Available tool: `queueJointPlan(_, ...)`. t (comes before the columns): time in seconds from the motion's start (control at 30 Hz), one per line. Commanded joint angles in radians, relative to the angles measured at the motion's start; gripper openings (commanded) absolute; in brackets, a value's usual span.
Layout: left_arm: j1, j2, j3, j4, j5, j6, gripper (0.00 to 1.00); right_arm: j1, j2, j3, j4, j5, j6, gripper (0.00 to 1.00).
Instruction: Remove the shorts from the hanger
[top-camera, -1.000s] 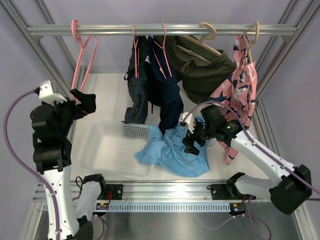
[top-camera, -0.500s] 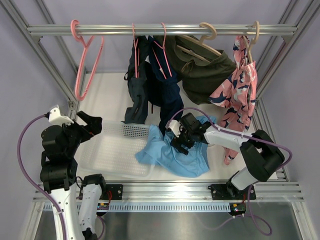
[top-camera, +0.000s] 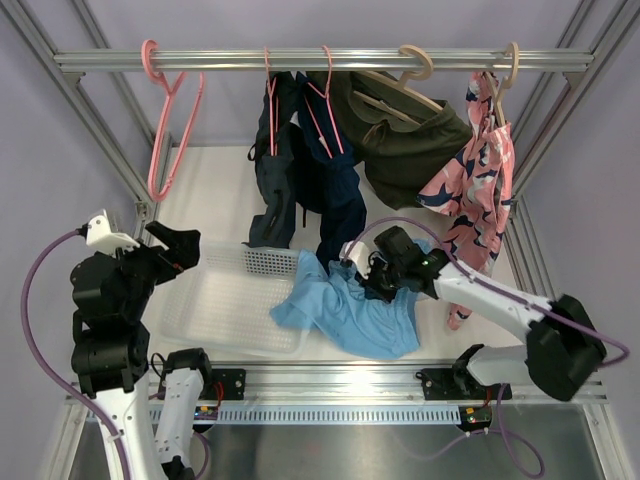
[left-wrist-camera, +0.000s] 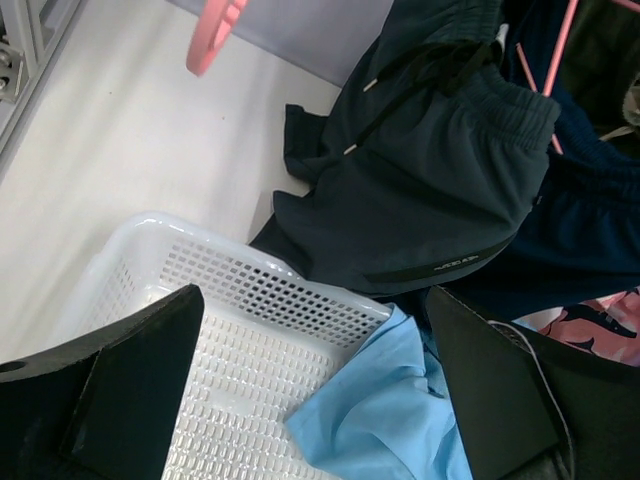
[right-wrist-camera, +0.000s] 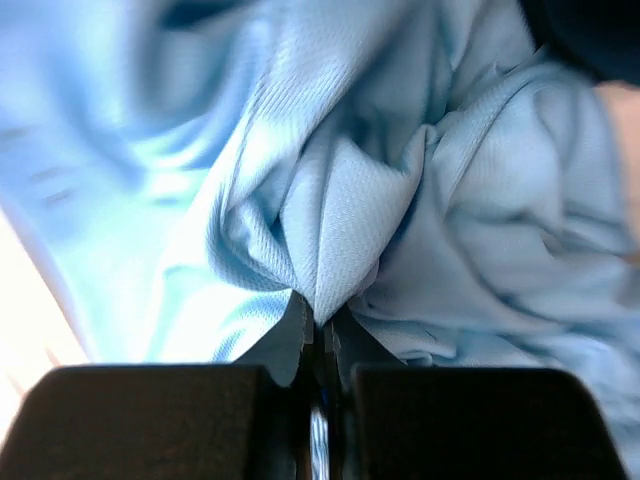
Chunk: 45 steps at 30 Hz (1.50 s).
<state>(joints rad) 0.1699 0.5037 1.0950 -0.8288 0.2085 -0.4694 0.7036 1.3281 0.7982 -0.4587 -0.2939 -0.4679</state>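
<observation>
The light sky-blue shorts (top-camera: 345, 312) lie crumpled on the table, one corner draped over the basket's right rim. My right gripper (top-camera: 374, 284) is shut on a raised fold of them; in the right wrist view the fabric (right-wrist-camera: 380, 180) peaks up between the closed fingertips of that gripper (right-wrist-camera: 320, 322). The dark slate-navy shorts (top-camera: 274, 175) and the deep navy shorts (top-camera: 342, 205) hang from pink hangers (top-camera: 325, 105) on the rail. My left gripper (top-camera: 178, 247) is open over the basket's far left corner. In the left wrist view, the open left gripper (left-wrist-camera: 320, 400) frames the slate-navy shorts (left-wrist-camera: 430, 190) and blue fabric (left-wrist-camera: 390, 415).
A white perforated basket (top-camera: 215, 300) sits on the table at front left. An empty pink hanger (top-camera: 165, 120) hangs at the left of the rail (top-camera: 230, 60). Olive-green shorts (top-camera: 410, 145) and a pink patterned pair (top-camera: 478, 185) hang at the right. Metal frame posts flank both sides.
My right gripper came down onto the light blue shorts and closed on a fold. My left arm drew back and lower, staying open.
</observation>
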Motion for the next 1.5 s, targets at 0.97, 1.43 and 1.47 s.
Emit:
queueJointPlan(0.97,0.0,-0.076,0.172,0.01,0.034,0.052,0.99,0.218,0.276,1.087,0.325,-0.435,0.731,0.0)
queueJointPlan(1.43,0.002,-0.14,0.197,0.118,0.025,0.087,0.99,0.277,0.603,1.518,0.41,-0.284,0.94,0.0)
queueJointPlan(1.47,0.002,-0.145,0.195,0.131,0.023,0.09,0.99,0.281,0.617,1.553,0.414,-0.266,0.946,0.0)
